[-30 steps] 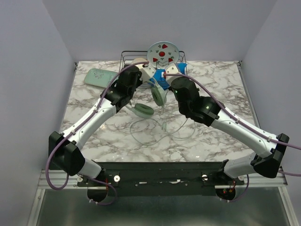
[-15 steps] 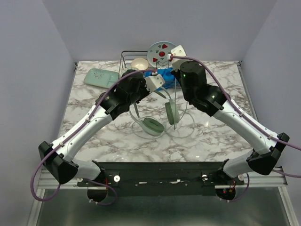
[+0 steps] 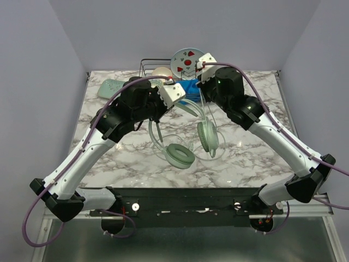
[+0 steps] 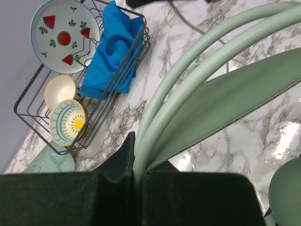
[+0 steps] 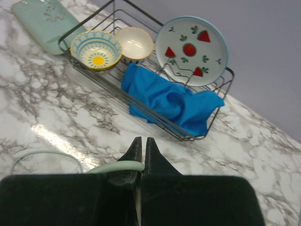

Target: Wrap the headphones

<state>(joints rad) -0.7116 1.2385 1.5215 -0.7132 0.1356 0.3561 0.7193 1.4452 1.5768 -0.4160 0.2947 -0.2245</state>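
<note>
Pale mint-green padded headphones (image 3: 180, 155); white marble counter (image 3: 245, 164) w/ grey veins; round white plate (image 5: 192, 51), blue rim & red watermelon motifs; bright blue cloth (image 5: 169, 101); blue-yellow patterned bowl (image 5: 96, 49).

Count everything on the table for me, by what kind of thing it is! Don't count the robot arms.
Headphones: 1
Plate: 1
Bowls: 2, the patterned bowl and the plain bowl
Blue cloth: 1
Wire rack: 1
Green tray: 1
Total: 7

The headphones (image 3: 180, 155) look matt plastic, the table (image 3: 245, 164) glossy marble.
</note>
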